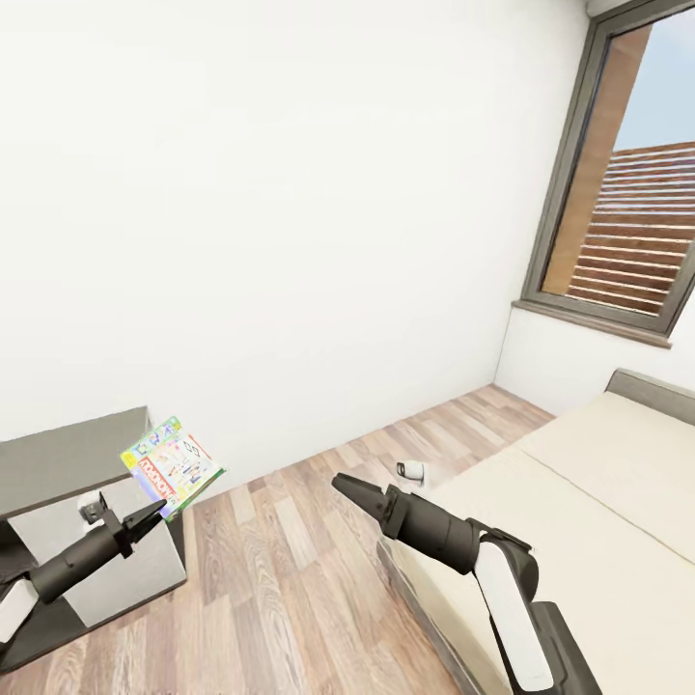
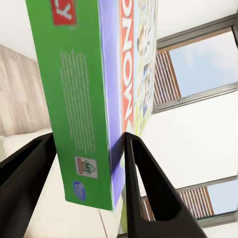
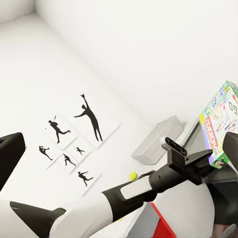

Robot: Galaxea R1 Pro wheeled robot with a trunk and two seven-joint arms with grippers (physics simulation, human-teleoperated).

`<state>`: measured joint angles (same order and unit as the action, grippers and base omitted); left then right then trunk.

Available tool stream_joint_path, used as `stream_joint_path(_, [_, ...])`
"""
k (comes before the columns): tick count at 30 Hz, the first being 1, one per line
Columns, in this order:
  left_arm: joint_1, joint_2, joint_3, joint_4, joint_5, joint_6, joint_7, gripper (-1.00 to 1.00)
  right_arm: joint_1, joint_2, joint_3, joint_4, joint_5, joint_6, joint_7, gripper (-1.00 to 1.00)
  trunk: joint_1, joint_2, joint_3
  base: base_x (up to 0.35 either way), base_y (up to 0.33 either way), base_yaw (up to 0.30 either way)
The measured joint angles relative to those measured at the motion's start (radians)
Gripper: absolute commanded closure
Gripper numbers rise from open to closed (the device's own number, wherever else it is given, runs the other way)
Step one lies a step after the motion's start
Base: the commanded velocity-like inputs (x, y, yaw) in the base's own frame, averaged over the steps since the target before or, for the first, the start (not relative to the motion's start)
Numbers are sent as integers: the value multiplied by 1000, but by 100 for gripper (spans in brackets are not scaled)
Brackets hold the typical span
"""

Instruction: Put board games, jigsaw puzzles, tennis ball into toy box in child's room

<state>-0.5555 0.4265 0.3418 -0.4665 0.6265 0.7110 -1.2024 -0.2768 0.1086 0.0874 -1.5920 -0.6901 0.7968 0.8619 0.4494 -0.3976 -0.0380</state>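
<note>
My left gripper (image 1: 147, 521) is shut on the lower edge of the green-bordered board game (image 1: 174, 465) and holds it up over the floor beside a dark cabinet. In the left wrist view both fingers (image 2: 148, 193) clamp the box (image 2: 84, 99). My right gripper (image 1: 347, 486) hangs open with nothing in it, just off the bed's (image 1: 598, 502) near corner. The right wrist view looks between its spread fingers (image 3: 11, 153) at my left arm and the held game (image 3: 220, 124). Beyond them lie the light grey toy box (image 3: 157, 140) and the tennis ball (image 3: 133, 175).
A low dark grey cabinet (image 1: 58, 454) stands at the left. Wood-plank floor (image 1: 290, 550) runs between it and the bed. The small white object (image 1: 411, 470) by the bed corner is the camera on my right gripper. The shuttered window (image 1: 632, 222) is at the right; sports silhouettes (image 3: 74, 134) hang on a wall.
</note>
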Motion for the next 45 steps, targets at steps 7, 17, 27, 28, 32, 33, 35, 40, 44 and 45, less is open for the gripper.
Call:
stream_joint_path(7, [0,0,0,0,0,0,0,100,0,0,0,0,0,0,0,-100,0,0,-3,0,0,271])
stream_joint_path(17, [1,0,0,0,0,0,0,100,0,0,0,0,0,0,-1,-100,0,0,-7,0,0,271])
stream_joint_path(27, [0,0,2,0,0,0,0,100,0,1,1,1,0,1,-23,-100,0,0,-11,0,0,271])
stream_joint_path(28, [0,0,2,0,0,0,0,100,0,1,1,1,-1,1,-33,-100,0,0,-11,0,0,252])
stream_joint_path(32, [1,0,2,0,0,1,0,100,0,1,2,2,-5,1,-55,-100,0,0,-15,0,0,199])
stream_joint_path(33, [0,0,2,0,2,2,0,100,0,1,2,2,-5,1,-57,-100,0,0,-17,0,0,136])
stream_joint_path(35, [0,0,2,0,2,2,0,100,0,1,2,2,-5,1,-59,-100,0,0,-19,0,0,112])
stream_joint_path(40, [1,0,2,0,2,2,0,100,0,1,0,2,-8,1,-59,-100,0,0,-27,0,0,84])
stream_joint_path(44, [1,0,2,0,1,2,5,100,0,1,-2,9,-9,-16,-58,-100,0,0,-34,0,0,69])
stream_joint_path(45, [1,0,-4,0,0,3,6,100,0,0,-2,12,-10,-30,-58,-100,0,0,-35,0,0,29])
